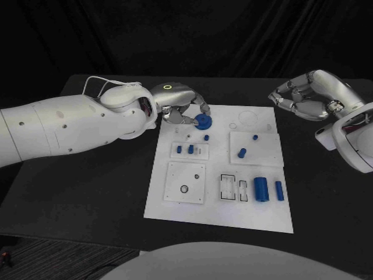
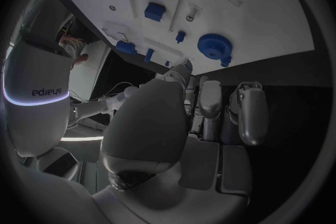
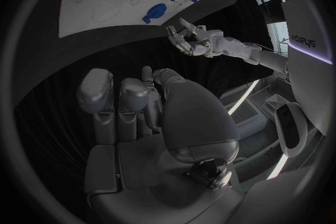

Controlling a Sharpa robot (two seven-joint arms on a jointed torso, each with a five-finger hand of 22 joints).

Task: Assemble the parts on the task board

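Observation:
The white task board point(image 1: 220, 216) lies in the middle of the black table. A blue gear point(image 1: 203, 122) sits near its far left corner; it also shows in the left wrist view as gear point(image 2: 210, 45) and in the right wrist view as gear point(image 3: 155, 11). My left hand point(image 1: 180, 109) hovers just left of the gear with fingers point(image 2: 248, 109) apart, holding nothing; the spread left hand point(image 3: 190, 38) stands clear of the gear. My right hand point(image 1: 302, 99) hangs off the board's far right corner, its fingers point(image 3: 94, 92) loosely bent around nothing.
Small blue pegs point(image 1: 185, 149) stand in a left sub-plate and two more pieces point(image 1: 242, 154) on a right one. A thick blue cylinder point(image 1: 260, 188) and a slimmer one point(image 1: 279, 190) lie near the board's right side. A square plate with a ring hole point(image 1: 185, 182) sits lower left.

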